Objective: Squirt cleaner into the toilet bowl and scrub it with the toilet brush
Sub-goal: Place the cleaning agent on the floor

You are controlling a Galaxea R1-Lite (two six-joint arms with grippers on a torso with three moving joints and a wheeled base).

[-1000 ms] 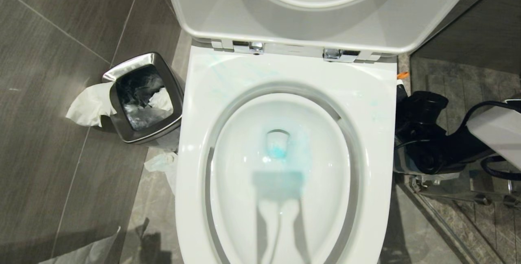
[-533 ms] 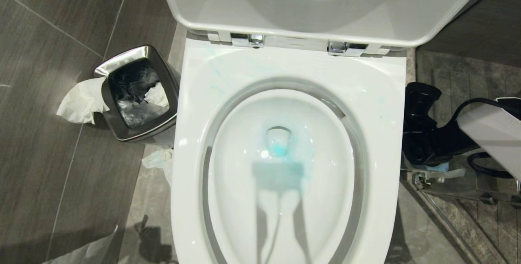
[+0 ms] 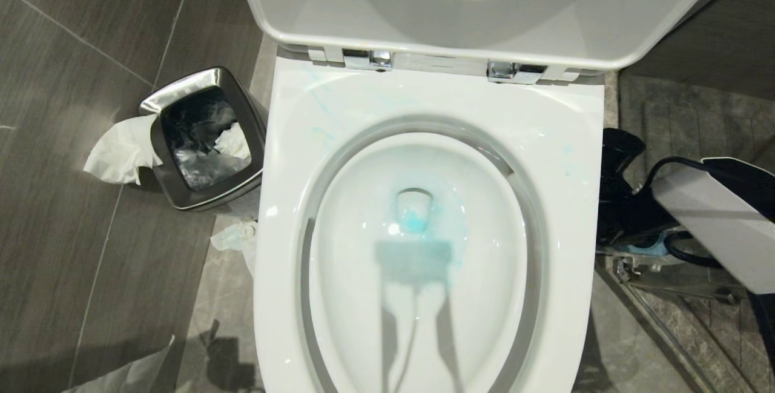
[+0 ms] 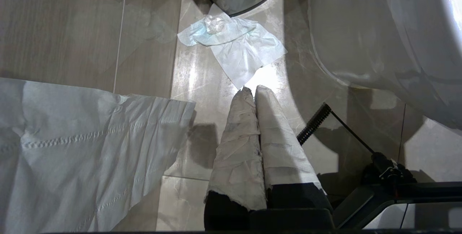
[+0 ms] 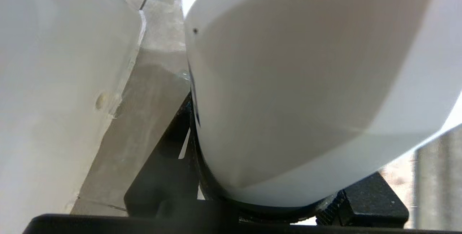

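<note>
Blue cleaner (image 3: 414, 221) pools at the drain of the toilet bowl (image 3: 363, 247) and streaks the back of the rim, so the squirting looks done and scrubbing is due. Seat and lid (image 3: 460, 23) stand raised to leave the bowl open. The right arm (image 3: 708, 223) reaches low beside the toilet, probably toward the brush (not visible from any camera); its wrist camera is filled by a white rounded object (image 5: 306, 89) set close against the gripper, and whether that is gripped cannot be told. The left gripper (image 4: 252, 93) hangs parked over the floor tiles with its wrapped fingers pressed together, empty.
</note>
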